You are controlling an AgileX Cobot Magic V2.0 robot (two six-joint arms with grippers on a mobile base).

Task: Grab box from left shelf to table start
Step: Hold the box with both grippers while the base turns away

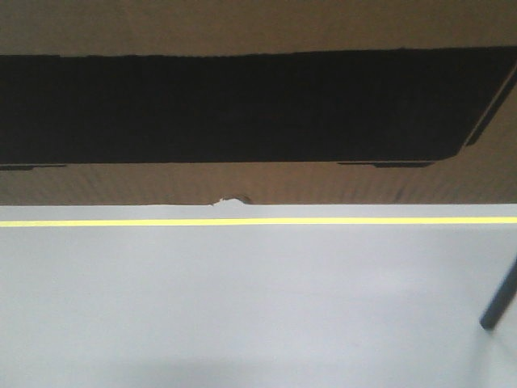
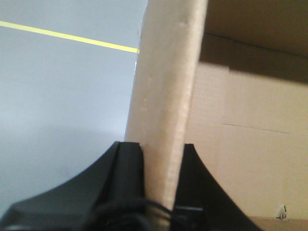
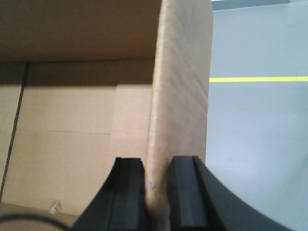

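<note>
Industrial or warehouse-type interior, as far as the views allow. A smooth, uniform grey floor (image 1: 242, 307) carries a straight yellow marking line (image 1: 258, 221) running left to right, of the kind used to mark lanes in work halls; the same line appears in both wrist views. A large corrugated cardboard carton (image 1: 323, 184) with a black printed panel (image 1: 242, 105) fills the upper part of the front view, and a dark slanted pole (image 1: 499, 299) stands at the right edge.
</note>
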